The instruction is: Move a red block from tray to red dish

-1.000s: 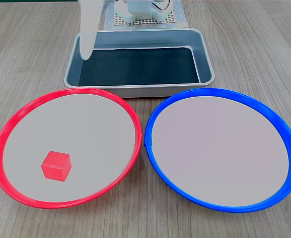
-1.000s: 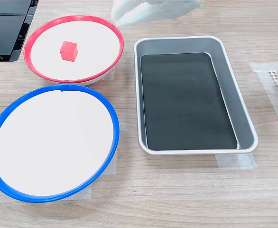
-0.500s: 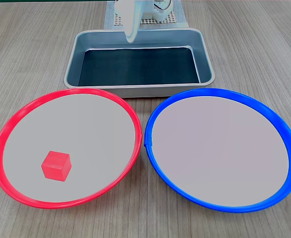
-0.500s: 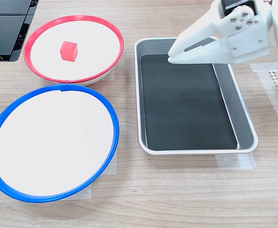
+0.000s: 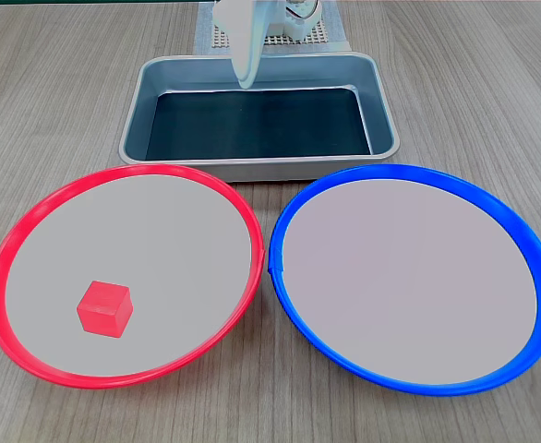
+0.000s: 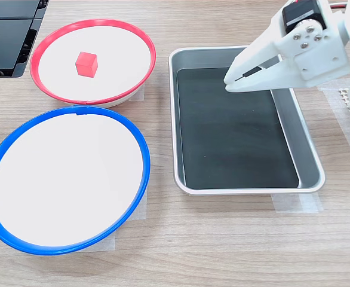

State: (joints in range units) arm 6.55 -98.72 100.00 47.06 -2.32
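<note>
Red block [image 5: 104, 308]: small cube lying on the pale centre of the red dish; in the first exterior view it sits toward that dish's lower left, in the second exterior view [image 6: 86, 64] a little left of the dish's middle. Nothing touches it.
Red dish [image 5: 12, 242]: round and shallow with a bright red rim, on the first exterior view's left; top left in the second exterior view [image 6: 152, 56].
Blue dish [image 5: 529, 242]: same size, blue rim, pale centre with nothing on it, rim almost touching the red dish's rim; lower left in the second exterior view [image 6: 140, 145].
Tray [image 5: 386, 121]: silver metal with a dark bottom, nothing lying in it; behind both dishes in the first exterior view, on the second exterior view's right [image 6: 313, 161], just beside the dishes.
Hand [image 6: 230, 82]: white, hanging over the tray's far part in the second exterior view, well apart from the block; tips point toward the dishes. The two fingers lie close, with only a thin dark slit between them, and grip nothing. In the first exterior view [image 5: 246, 81] it shows as one pale tapered shape over the tray's back wall.
Desk [image 5: 58, 83]: light wood grain, carrying tray and both dishes.
Tape [image 6: 295, 202]: clear strips under the tray's corner and the dishes' edges.
</note>
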